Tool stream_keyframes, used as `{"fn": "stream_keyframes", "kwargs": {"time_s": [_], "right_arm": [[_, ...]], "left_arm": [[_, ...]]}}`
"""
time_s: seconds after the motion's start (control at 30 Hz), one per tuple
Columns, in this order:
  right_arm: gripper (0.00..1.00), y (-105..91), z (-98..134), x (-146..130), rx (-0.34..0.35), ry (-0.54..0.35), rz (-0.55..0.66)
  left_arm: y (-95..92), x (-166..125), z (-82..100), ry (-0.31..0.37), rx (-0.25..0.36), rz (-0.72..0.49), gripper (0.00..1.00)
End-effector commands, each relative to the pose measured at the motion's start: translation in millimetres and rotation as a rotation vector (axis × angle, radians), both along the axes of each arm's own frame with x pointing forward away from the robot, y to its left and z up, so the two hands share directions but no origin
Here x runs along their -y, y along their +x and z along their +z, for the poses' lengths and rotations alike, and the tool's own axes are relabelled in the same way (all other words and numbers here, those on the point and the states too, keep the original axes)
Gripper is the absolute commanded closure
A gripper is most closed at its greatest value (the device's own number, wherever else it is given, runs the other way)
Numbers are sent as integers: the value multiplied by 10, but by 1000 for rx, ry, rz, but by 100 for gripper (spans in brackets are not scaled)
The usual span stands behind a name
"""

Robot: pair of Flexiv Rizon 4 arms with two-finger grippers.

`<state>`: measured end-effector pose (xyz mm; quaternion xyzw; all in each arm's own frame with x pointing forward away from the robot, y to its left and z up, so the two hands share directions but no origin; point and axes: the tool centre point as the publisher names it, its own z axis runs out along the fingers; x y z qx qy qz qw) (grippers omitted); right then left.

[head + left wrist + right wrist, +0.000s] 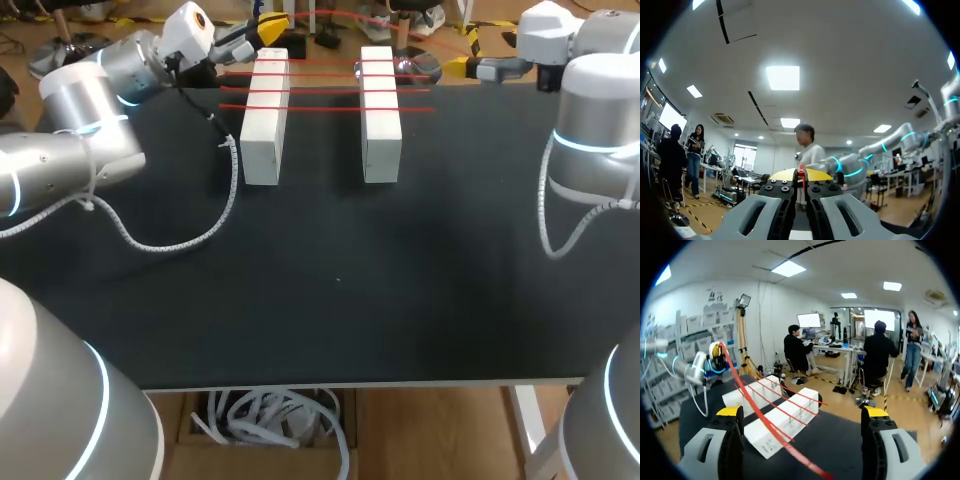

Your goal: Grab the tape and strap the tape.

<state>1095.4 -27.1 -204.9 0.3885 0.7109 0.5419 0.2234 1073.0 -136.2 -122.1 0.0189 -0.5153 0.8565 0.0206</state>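
The red tape (801,181) is being clamped between the pressed-together yellow tips of the left gripper (801,174), which is being held over the far edge of the table (330,300), just beside the left white block (264,120). Four strands are being carried across that block and the right white block (381,120). The right gripper (800,412) is being held wide apart, a loose run of tape passing between its fingers.

Thin red tape strands (325,90); two plain white rectangular blocks (264,125); matte black surface (340,300); grey fingers (707,450), yellow tips; silver arms (70,150), cyan rings.
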Motion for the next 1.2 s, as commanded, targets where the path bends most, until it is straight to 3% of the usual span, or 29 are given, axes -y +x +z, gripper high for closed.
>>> {"fn": "stream_keyframes", "kwargs": {"time_s": [0.03, 0.2, 0.47, 0.6, 1.03, 1.2], "right_arm": [[0, -255, -1, 39, -277, 428, -221], [0, -454, 9, 14, -340, 518, -310], [0, -637, -3, 24, -423, 490, -393], [0, -688, 100, 14, -419, 517, -425], [0, -688, 100, 14, -419, 517, -425], [0, -649, 175, -83, -485, 729, -502]], "left_arm": [[15, -1, -8, -2, 1, -4, 100], [15, -1, -8, -2, 1, -4, 100], [15, -1, -8, -2, 1, -4, 100], [15, -1, -8, -2, 1, -4, 100], [15, -1, -8, -2, 1, -4, 100], [15, -1, -8, -2, 1, -4, 100]]}}
